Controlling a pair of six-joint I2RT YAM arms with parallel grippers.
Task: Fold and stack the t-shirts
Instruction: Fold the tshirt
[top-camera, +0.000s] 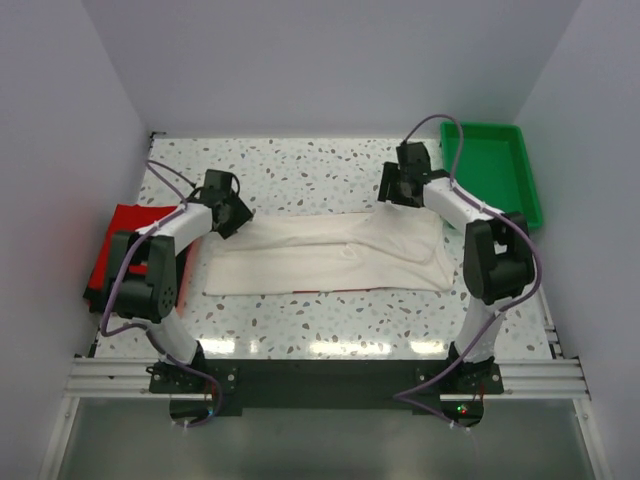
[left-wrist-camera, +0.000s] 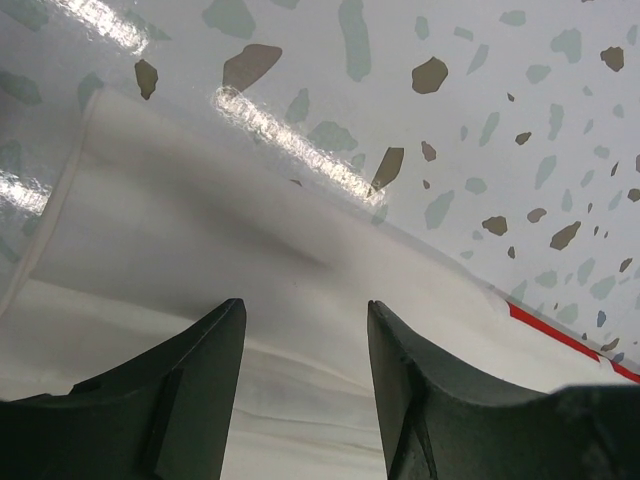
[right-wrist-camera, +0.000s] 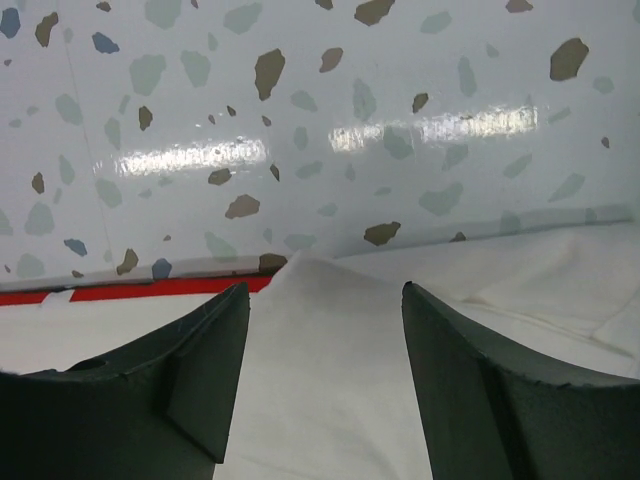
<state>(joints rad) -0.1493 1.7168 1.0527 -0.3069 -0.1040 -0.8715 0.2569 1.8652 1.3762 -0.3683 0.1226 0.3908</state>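
A cream-white t-shirt (top-camera: 330, 255) with red trim lies folded into a long band across the middle of the table. My left gripper (top-camera: 237, 212) is open over its far-left corner; the cloth (left-wrist-camera: 200, 250) lies between and below the jaws. My right gripper (top-camera: 396, 187) is open over the shirt's far-right part, where a raised fold of cloth (right-wrist-camera: 330, 340) sits between the jaws beside the red trim (right-wrist-camera: 140, 291). A bright red t-shirt (top-camera: 122, 240) lies on a darker one at the table's left edge, behind my left arm.
A green plastic tray (top-camera: 492, 170) stands at the far right corner. White walls close in the table on the left, far and right sides. The terrazzo tabletop (top-camera: 300, 170) shows beyond the shirt.
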